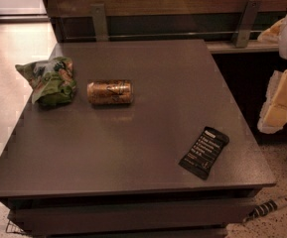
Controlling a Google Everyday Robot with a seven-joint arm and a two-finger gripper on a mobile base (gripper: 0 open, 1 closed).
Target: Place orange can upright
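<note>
The can [110, 92] lies on its side at 10 o'clock on the surface [148, 138]. Our pincer [281, 103] hangs at 3 o'clock; it is open. We judge reaching comes next.

dark tabletop [148, 148] carries the orange can [110, 92] on its side, a green bag [48, 81] just left of it, a black wrapper [204, 151] well right (nearer the front edge); gripper [279, 102] farther right, off the tabletop.
</note>
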